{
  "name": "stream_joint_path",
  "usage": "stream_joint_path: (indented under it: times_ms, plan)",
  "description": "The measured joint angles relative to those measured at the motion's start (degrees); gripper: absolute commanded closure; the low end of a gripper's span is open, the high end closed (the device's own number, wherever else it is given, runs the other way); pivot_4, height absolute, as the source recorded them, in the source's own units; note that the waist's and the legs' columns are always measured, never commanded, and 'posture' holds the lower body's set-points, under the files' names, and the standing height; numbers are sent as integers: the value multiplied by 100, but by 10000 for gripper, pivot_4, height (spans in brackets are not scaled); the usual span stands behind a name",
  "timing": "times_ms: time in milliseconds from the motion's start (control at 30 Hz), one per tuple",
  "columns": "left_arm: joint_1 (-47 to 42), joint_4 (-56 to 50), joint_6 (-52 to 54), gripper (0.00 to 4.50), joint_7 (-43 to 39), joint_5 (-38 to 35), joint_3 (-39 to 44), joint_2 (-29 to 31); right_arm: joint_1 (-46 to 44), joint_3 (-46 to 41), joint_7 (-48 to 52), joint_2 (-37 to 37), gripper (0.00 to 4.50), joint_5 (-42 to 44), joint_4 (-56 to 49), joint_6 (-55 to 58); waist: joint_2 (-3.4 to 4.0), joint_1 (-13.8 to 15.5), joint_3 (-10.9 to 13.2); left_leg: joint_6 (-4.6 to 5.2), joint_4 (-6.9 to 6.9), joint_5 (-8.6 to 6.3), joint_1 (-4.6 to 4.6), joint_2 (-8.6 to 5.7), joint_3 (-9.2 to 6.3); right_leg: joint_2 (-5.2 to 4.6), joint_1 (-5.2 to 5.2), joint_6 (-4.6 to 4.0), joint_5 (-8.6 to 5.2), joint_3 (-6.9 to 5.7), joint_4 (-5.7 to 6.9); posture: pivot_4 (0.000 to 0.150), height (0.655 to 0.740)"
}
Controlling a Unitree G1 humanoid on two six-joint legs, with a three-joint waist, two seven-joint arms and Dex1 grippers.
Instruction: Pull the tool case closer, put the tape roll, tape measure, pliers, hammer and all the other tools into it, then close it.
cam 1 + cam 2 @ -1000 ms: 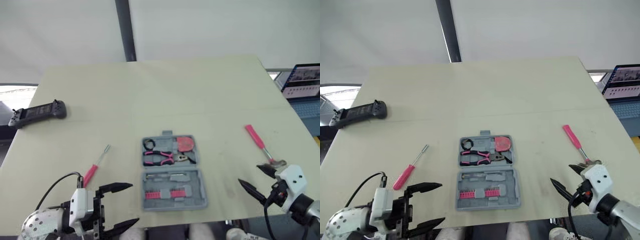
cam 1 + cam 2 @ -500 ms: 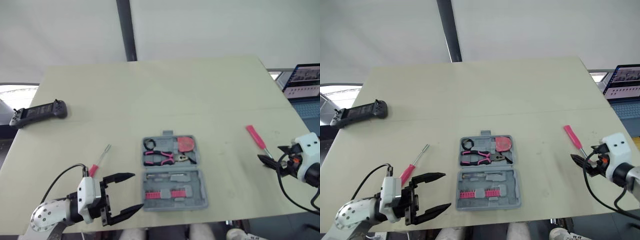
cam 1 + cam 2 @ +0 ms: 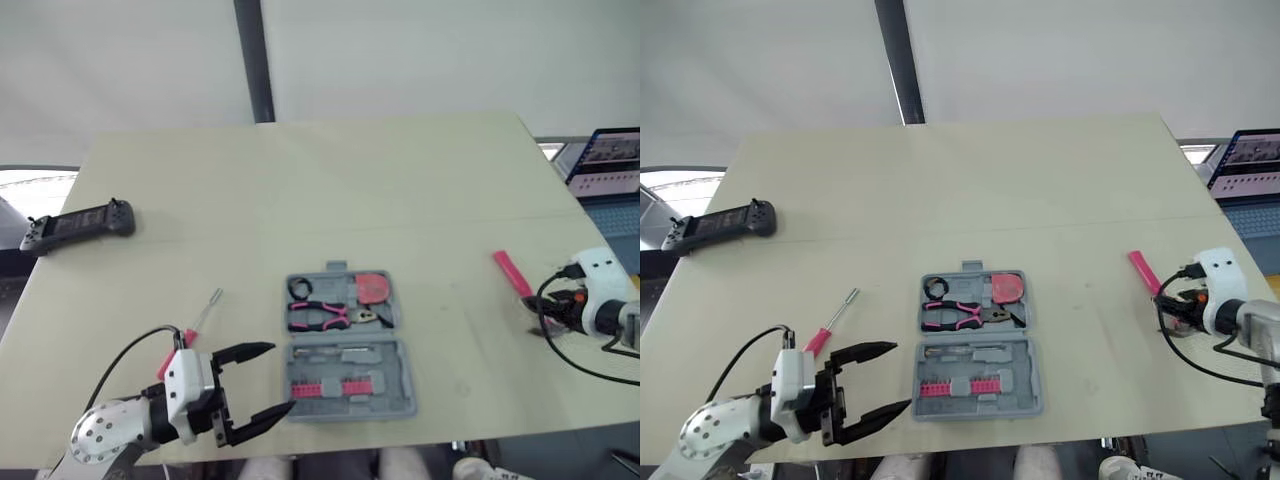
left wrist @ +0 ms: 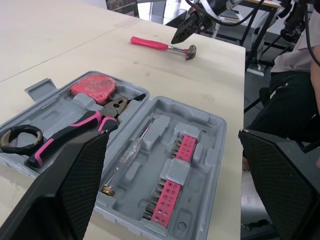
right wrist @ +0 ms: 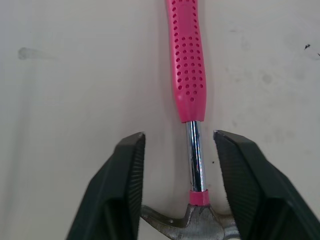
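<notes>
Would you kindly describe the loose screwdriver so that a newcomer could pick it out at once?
On the pale table, look to the robot's left of the open grey tool case. The screwdriver lies on the bare tabletop, close by the left gripper. It is slim, with a pink handle and thin metal shaft, unlike the hammer far to the right.

The left claw point(image 3: 281, 376) and right claw point(image 5: 179, 134) have black, tapered, ribbed fingers point(image 5: 120, 190) on white housings point(image 3: 185, 375); black cables point(image 3: 125, 355) loop behind, and the left wrist point(image 3: 100, 435) is perforated silver.
</notes>
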Motion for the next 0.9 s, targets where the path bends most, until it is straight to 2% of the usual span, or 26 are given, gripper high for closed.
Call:
stream_joint_path:
  times_ms: [567, 900]
  plan:
    - [197, 259, -443, 0, -194, 129, -6, -26, -674, 662, 664, -180, 22622, -674, 1785, -1059, 1, -13, -1, 0, 0, 0, 2, 4, 13, 0, -3, 3, 1, 0, -1, 1500, 7400]
    - [206, 288, -474, 0, -233, 128, 7, -8, -826, 826, 1091, -239, 22622, -823, 2243, -1254, 2, -11, -1, 0, 0, 0, 2, 4, 15, 0, -3, 4, 2, -1, -2, 1500, 7400]
